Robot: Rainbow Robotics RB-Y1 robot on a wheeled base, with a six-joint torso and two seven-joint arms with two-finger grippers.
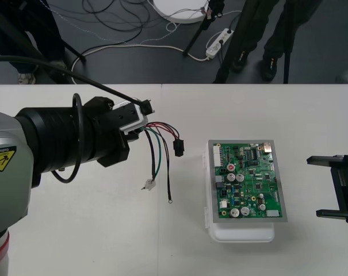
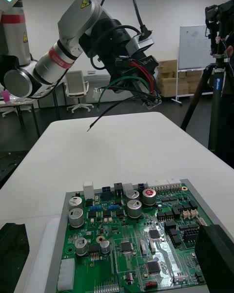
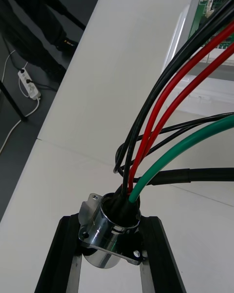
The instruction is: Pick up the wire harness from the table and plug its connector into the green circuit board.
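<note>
**Front view.** A plain light table (image 1: 104, 241) fills the frame. A strip of dark floor (image 1: 133, 63) with loose cables (image 1: 104, 17) runs along the top edge. One green circuit board (image 1: 248, 181) on one white base (image 1: 243, 233) lies right of centre. One wire harness (image 1: 160, 150), left of centre, hangs from the left gripper (image 1: 136, 119), whose fingers (image 3: 63, 254) clamp its metal socket (image 3: 109, 222). The harness's one black plug (image 1: 178, 148) hangs clear of the board. The right gripper (image 1: 320, 187), at the right edge, is spread wide and grasps nothing.
</note>
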